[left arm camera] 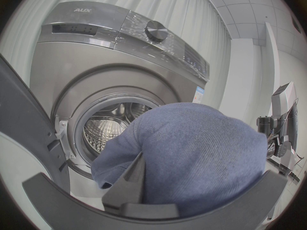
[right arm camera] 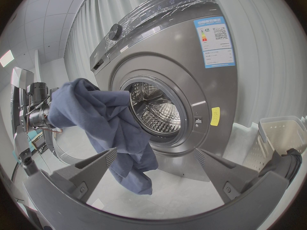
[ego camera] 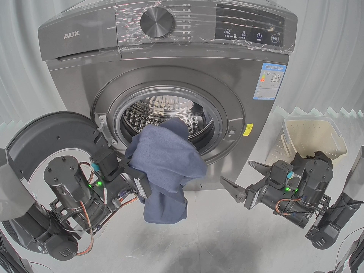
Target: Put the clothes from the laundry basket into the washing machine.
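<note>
Garment, blue: bunched and draped over the left hand, which is closed on it. One dark finger shows beneath the cloth; the other is covered. The upper fold sits at the lower left rim of the drum opening, overlapping that edge in the head view, while the long tail hangs free down the front panel above the floor. Washing machine: grey, front-loading. Its round door is swung wide to the robot's left, behind the left arm, and the upper and right parts of the opening are unobstructed. Right hand: fingers spread wide and holding nothing. It is low before the machine's right front corner, well apart from the garment, with bare floor between the two. Laundry basket: cream, perforated walls, standing on the floor just beside the machine's right side and behind the right arm.
</note>
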Robot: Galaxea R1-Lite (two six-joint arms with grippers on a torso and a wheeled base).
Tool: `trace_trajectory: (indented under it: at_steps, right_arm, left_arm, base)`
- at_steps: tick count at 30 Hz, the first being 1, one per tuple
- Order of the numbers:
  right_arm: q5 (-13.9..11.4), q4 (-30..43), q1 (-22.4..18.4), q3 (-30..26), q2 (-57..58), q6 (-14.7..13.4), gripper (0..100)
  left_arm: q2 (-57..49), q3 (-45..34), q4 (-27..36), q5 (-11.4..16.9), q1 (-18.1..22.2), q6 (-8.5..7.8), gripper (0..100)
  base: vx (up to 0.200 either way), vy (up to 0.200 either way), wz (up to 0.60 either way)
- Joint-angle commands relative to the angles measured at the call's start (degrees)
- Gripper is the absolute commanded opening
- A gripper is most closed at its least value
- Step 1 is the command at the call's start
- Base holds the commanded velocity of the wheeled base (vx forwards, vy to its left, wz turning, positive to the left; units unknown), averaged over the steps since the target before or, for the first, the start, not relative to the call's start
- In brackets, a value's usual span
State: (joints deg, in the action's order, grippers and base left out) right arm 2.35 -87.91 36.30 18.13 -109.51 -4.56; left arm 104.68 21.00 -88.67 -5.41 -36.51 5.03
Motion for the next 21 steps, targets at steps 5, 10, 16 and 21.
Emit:
trace_trajectory:
  at_steps: [5, 10, 16, 21]
  right_arm:
    - [-0.77, 0.02, 1.84, -0.81, 0.96, 0.08, 100]
    - [-0.77, 0.02, 1.84, -1.16, 1.23, 0.08, 100]
    - [-0.77, 0.02, 1.84, -1.43, 1.14, 0.08, 100]
    - [-0.86, 0.02, 2.02, -1.52, 1.23, 0.16, 100]
  left_arm:
    - [2.28, 0.44, -0.01, -0.21, -0.05, -0.46, 0]
    - [2.46, 0.35, -0.01, -0.30, -0.05, -0.46, 0]
    - [2.46, 0.27, -0.01, -0.48, -0.49, -0.46, 0]
    - [2.55, 0.00, -0.01, -0.48, -1.02, -0.29, 0]
  base:
    - [0.040, 0.000, 0.00]
    - [0.000, 0.000, 0.00]
    - [0.000, 0.000, 0.00]
    - [0.000, 0.000, 0.00]
